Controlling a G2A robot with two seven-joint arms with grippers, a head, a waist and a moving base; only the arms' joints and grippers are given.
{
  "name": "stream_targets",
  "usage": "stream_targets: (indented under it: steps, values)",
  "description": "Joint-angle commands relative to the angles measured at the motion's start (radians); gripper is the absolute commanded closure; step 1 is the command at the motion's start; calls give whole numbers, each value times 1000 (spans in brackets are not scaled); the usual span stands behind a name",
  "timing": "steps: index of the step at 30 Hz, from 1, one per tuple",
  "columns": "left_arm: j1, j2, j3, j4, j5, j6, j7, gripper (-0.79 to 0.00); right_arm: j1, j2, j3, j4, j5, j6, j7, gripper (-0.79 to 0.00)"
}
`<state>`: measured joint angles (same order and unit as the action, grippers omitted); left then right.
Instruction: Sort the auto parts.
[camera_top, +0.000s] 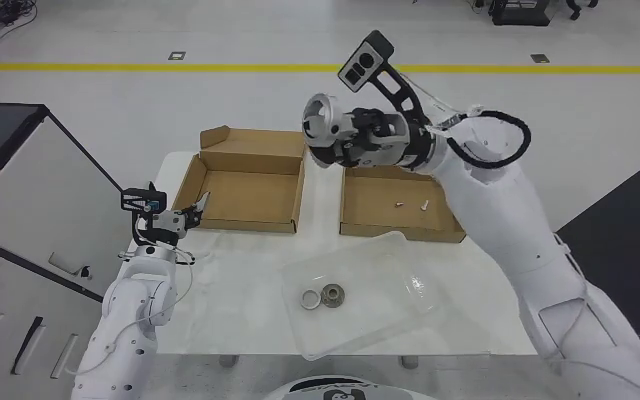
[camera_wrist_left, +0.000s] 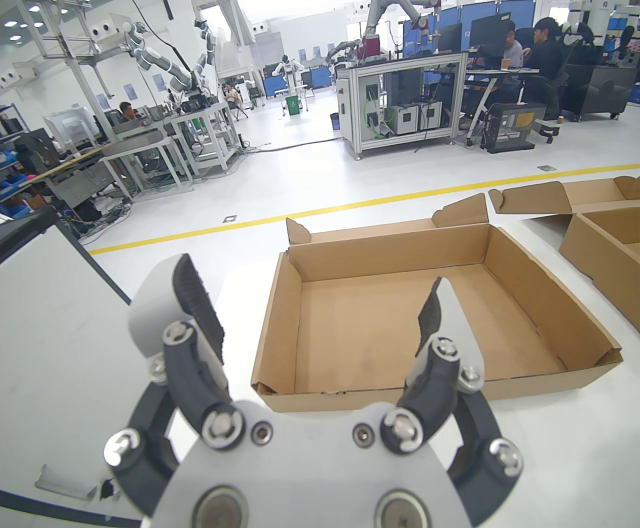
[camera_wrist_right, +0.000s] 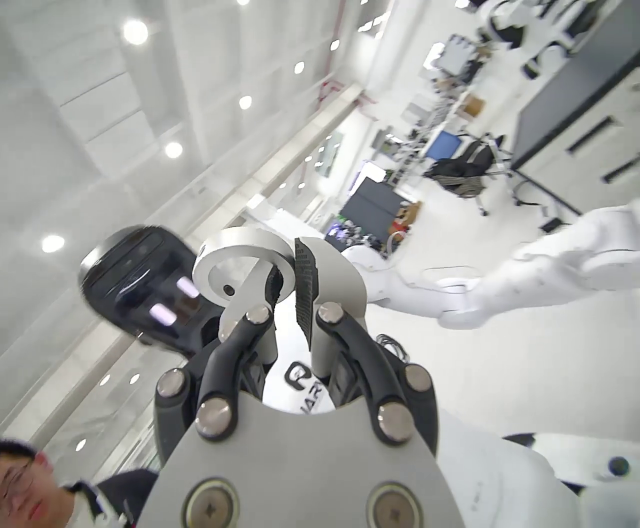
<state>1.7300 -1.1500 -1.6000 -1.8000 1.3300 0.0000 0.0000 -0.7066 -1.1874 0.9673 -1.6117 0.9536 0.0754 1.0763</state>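
On the white table (camera_top: 230, 290), the left gripper (camera_top: 195, 212) hung wide open and empty by the front-left corner of the left box (camera_top: 245, 190). Two rings (camera_top: 322, 297) lay in the clear tray (camera_top: 375, 318) near the front edge. Raised high between the two boxes, the right gripper (camera_top: 335, 135) pinched a metal ring (camera_top: 320, 118). The right box (camera_top: 380, 215) held two small parts (camera_top: 424, 207). Pale floor (camera_top: 150, 110) with a yellow line (camera_top: 200, 67) stretched beyond.

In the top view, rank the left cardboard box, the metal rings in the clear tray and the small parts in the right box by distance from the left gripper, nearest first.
1. Left cardboard box, right beside the left gripper.
2. Metal rings, in the clear tray, toward the middle.
3. Small parts, in the right cardboard box, farthest across.
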Motion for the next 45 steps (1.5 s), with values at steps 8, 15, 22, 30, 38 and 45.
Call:
stream_targets:
  steps: [8,15,22,30,38,45]
  values:
    - [0,0,0,0,0,0,0,-785,218,-41,-152,157,-343,109,-158,0]
    - [0,0,0,0,0,0,0,-785,347,-99,-316,295,-551,198,-264,0]
    - [0,0,0,0,0,0,0,-785,429,-175,-458,428,-664,226,-299,0]
    - [0,0,0,0,0,0,0,-785,484,-281,-590,600,-749,224,-311,0]
    - [0,0,0,0,0,0,0,-785,498,-398,-681,786,-805,215,-308,0]
    - [0,0,0,0,0,0,0,-785,496,-499,-728,953,-841,197,-292,0]
